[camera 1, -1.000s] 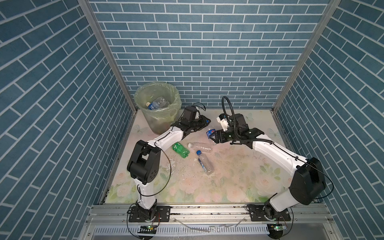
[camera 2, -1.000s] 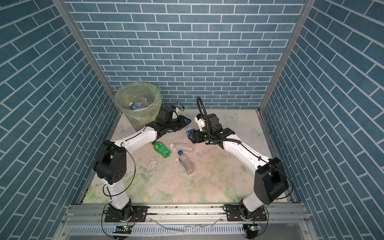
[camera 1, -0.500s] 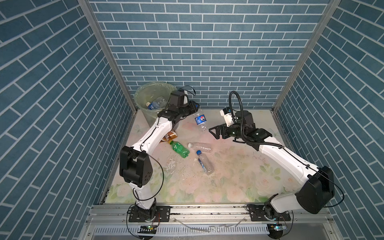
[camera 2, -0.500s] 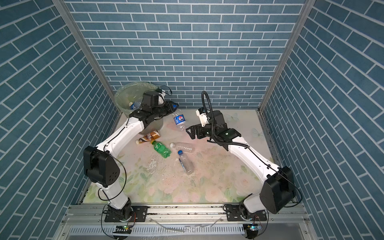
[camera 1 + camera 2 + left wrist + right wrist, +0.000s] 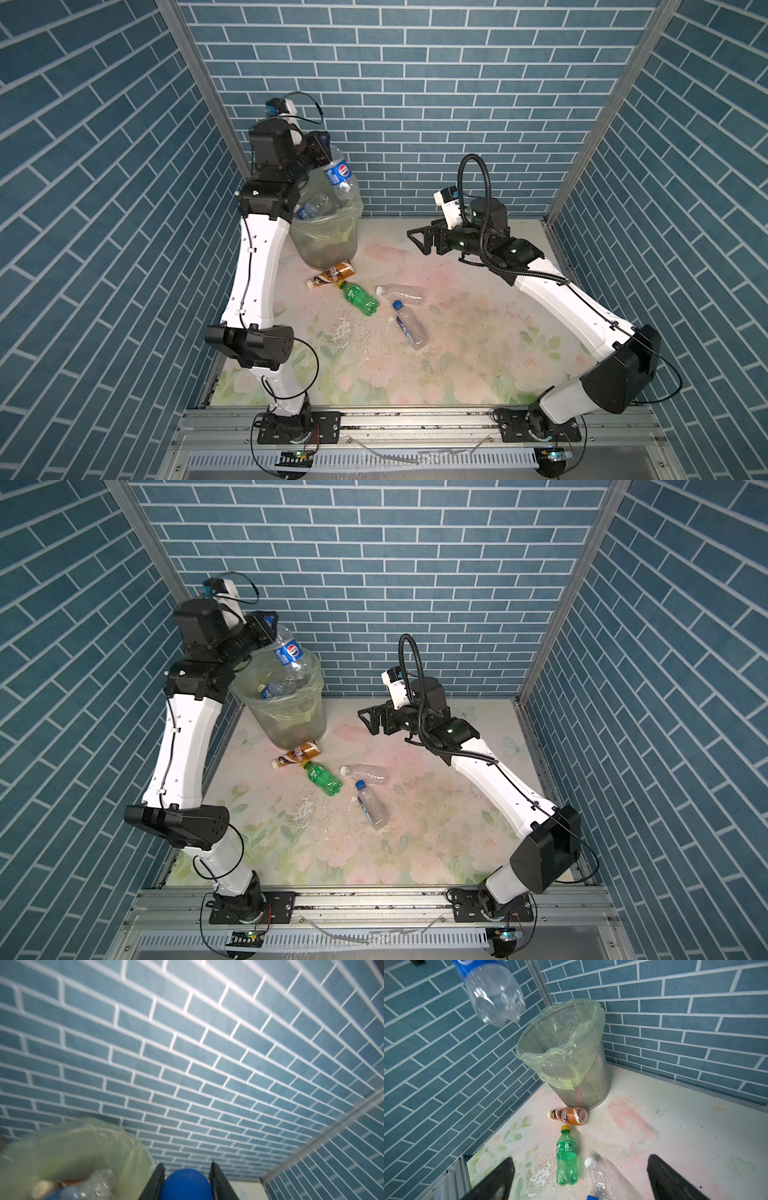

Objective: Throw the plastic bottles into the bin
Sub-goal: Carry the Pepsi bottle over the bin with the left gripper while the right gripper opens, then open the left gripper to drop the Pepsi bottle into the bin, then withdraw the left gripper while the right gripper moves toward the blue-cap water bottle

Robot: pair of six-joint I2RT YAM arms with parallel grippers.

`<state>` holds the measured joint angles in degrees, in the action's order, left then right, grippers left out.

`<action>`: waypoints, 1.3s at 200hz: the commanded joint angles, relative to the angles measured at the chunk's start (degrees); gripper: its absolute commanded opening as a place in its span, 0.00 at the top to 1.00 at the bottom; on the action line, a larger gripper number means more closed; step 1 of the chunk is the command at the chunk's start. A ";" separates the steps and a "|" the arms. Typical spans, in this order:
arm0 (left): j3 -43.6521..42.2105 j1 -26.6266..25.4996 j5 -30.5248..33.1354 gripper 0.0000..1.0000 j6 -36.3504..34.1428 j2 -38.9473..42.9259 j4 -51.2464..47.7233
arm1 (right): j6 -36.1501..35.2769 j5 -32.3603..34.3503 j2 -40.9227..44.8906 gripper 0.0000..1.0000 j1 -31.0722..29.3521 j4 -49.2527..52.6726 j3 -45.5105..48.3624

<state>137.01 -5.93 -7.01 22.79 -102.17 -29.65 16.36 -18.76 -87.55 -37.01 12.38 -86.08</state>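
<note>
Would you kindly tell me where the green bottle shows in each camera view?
In a top view: green bottle lies left of centre, in front of the bin.
In a top view: green bottle, left of centre.
Left wrist: not in it.
Right wrist: green bottle, cap towards the brown-labelled bottle.
Landmark: the bin, visible in all four.

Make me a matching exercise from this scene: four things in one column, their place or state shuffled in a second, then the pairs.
1. clear plastic bottle with a blue label
2. brown-labelled plastic bottle
3. green plastic bottle
4. right gripper

A. open and empty
B. held in the air by the shut left gripper, near the round grey mesh bin lined with a pale green bag
C. lying on the floral table, yellow-capped
D. lying at the foot of that bin

Pairs: 1-B, 2-D, 3-C, 4-A.
</note>
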 commanded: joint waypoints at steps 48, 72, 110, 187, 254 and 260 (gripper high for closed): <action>3.15 2.05 12.24 0.74 -11.46 -1.94 3.12 | -1.33 -0.57 -2.41 0.01 -0.43 -0.23 -2.72; -1.41 4.38 12.02 0.74 -10.32 -6.93 4.60 | -1.16 -1.00 -3.30 0.02 -0.42 -0.25 -3.03; 2.98 5.01 9.12 0.17 -5.48 -14.04 -9.09 | -1.24 -0.77 -3.43 0.02 -0.52 0.24 -2.39; -21.64 -3.65 9.89 0.01 -6.62 5.22 4.87 | -1.07 -0.90 -3.55 0.02 -0.48 -0.59 -0.61; -28.64 -8.03 4.67 0.01 -1.26 7.26 6.70 | -0.45 0.07 -1.98 0.01 -0.43 -2.00 3.76; -30.23 -8.49 3.75 0.01 -0.43 7.50 7.39 | -0.50 0.32 -1.71 0.01 -0.40 -1.91 4.38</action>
<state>110.69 -12.51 0.27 19.11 -93.78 -22.72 16.21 -18.83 -90.94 -37.23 11.35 -84.73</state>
